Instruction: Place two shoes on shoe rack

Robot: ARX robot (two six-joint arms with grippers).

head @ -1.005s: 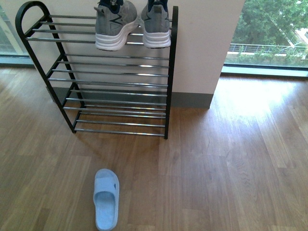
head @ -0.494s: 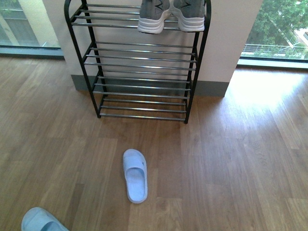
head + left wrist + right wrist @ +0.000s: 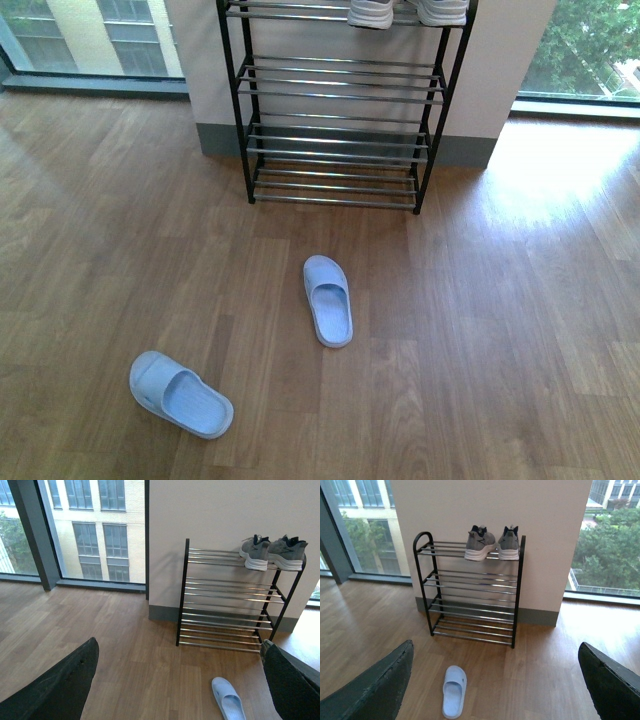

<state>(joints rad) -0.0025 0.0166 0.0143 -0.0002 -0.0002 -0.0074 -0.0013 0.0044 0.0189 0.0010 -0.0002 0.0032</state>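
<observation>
In each wrist view the dark fingers [image 3: 65,685] are spread wide and grip nothing: the left gripper [image 3: 178,647] and the right gripper [image 3: 495,649] both gape over the wooden floor [image 3: 520,330]. Well apart from them, the two shoes [image 3: 480,545] sit side by side on the top tier of the shoe rack [image 3: 518,595], at its right end. A pale blue slipper [image 3: 454,691] lies between fingers and rack.
</observation>
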